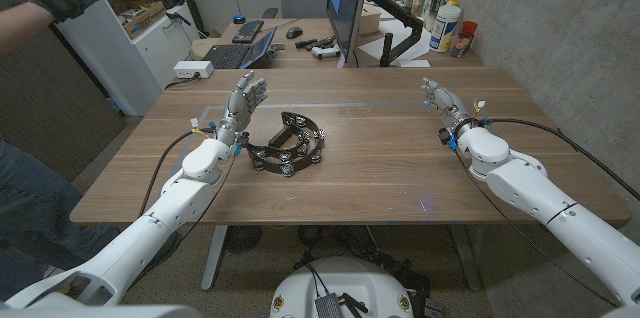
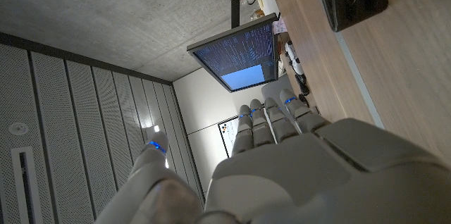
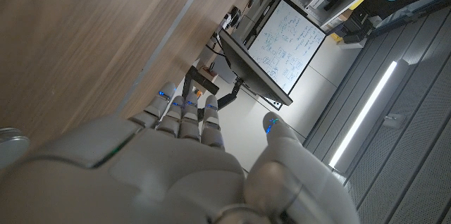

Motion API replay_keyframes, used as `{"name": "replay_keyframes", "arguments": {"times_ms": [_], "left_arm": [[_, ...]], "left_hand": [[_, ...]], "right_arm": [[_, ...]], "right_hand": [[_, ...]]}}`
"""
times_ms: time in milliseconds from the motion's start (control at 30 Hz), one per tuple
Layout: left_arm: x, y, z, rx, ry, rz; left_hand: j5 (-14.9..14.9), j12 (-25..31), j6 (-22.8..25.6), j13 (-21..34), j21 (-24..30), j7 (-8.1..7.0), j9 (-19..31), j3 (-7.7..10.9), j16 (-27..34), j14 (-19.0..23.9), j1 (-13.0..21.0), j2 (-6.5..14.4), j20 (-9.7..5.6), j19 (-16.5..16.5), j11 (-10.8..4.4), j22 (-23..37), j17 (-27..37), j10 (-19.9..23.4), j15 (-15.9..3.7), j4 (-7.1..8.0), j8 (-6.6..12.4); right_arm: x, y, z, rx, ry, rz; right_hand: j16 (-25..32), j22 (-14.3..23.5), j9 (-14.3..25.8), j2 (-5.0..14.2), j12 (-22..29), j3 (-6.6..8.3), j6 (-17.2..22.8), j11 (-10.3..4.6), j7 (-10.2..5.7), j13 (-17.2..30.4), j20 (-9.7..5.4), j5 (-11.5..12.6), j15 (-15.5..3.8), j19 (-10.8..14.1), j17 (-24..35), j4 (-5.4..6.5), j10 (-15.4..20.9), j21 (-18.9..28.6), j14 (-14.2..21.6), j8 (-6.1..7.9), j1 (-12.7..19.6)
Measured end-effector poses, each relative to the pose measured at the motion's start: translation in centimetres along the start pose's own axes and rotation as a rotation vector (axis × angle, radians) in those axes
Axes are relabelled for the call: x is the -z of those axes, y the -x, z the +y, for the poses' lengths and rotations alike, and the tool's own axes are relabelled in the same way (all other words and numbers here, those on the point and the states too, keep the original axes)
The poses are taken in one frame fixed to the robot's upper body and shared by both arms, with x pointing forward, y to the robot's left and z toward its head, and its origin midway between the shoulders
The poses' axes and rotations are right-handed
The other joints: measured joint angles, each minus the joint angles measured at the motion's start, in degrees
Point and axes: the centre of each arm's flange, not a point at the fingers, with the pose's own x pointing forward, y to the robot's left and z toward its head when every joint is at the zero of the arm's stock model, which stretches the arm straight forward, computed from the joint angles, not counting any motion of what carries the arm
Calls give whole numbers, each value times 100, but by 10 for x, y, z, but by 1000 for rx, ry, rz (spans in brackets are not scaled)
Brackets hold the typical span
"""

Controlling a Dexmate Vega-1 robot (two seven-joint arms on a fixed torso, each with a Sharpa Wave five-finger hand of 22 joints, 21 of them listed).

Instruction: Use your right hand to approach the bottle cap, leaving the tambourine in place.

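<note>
A black tambourine (image 1: 287,145) lies on the wooden bench (image 1: 380,173), left of centre; I cannot make out a bottle cap. The left robot hand (image 1: 244,98) stands just beside it, empty, fingers apart. The right robot hand (image 1: 444,100), also empty and spread, is well apart on the bench's right side.

The surface (image 1: 380,148) is wood with a fine straight grain and a smooth, low-sheen finish that catches soft light near its far edge. The tambourine (image 1: 288,144) has a black frame that looks like plastic, set with small metal jingles that glint. Both the left hand (image 1: 244,96) and the right hand (image 1: 441,98) wear smooth, matt pale-grey plastic shells, and their fingers (image 2: 271,120) look the same. The wall (image 2: 84,20) behind is rough, matt concrete.
</note>
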Motion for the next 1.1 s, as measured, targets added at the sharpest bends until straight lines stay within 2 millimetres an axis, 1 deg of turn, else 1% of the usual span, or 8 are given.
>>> {"name": "replay_keyframes", "arguments": {"times_ms": [200,233,333,400,500,767,833,1100], "left_arm": [[-2,1,0,0,-3,-4],[-2,2,0,-1,-4,-4],[-3,2,-1,0,-7,-5],[-3,3,-1,0,-8,-5],[-2,3,-1,-1,-10,-2],[-2,3,-2,1,-15,-1],[-2,4,-3,1,-15,-1],[-2,4,-4,3,-18,2]], "left_hand": [[0,0,0,0,-22,0,0,-25,0,0,0,0,0,0,0,0,0,0,0,24,0],[0,0,0,0,-22,0,0,-41,0,0,0,0,0,0,0,0,0,0,0,8,0],[0,0,0,0,-22,0,0,-42,0,0,0,0,0,0,0,0,0,0,0,6,0],[29,0,0,0,-44,0,0,-42,0,0,0,0,-3,-3,0,0,0,0,0,6,0],[45,0,0,0,-44,0,0,-42,0,0,0,0,-33,-33,0,0,0,0,0,6,0],[45,0,-1,0,-44,0,0,-65,0,0,0,0,-33,-33,0,0,0,0,0,-16,0],[45,0,0,0,-74,0,0,-65,0,0,17,17,-33,-33,0,0,0,0,0,-16,0],[45,0,-1,0,-88,0,0,-98,0,0,23,23,-33,-33,0,0,0,0,0,-2,0]], "right_arm": [[-1,2,-3,5,22,16],[0,2,-3,5,23,18],[-1,3,-4,5,34,27],[-1,4,-4,6,43,36],[-1,4,-5,8,53,45],[-3,3,-8,12,79,65],[-2,3,-8,13,82,73],[-9,2,-8,8,100,70]], "right_hand": [[0,0,0,1,0,0,0,0,0,0,0,0,0,0,0,0,0,0,0,0,1],[0,0,0,29,0,0,0,0,0,0,0,0,0,0,1,0,0,0,0,0,29],[0,0,0,30,0,0,0,0,0,0,0,0,0,0,1,0,0,0,0,0,30],[0,0,0,30,0,-23,0,0,0,0,0,21,0,0,1,-23,0,-39,1,0,30],[1,0,-1,30,0,-23,0,-21,0,0,0,21,0,1,1,-23,21,-40,1,0,30],[1,-1,-1,30,0,-23,16,-31,-16,0,0,21,0,1,1,-23,30,-60,1,-1,30],[1,-1,-1,30,0,-23,21,-31,-21,0,0,21,-2,1,1,-23,30,-64,-1,-23,30],[1,-1,-1,30,0,-23,21,-52,-21,0,0,43,-31,1,1,-22,8,-103,-30,-26,30]]}}
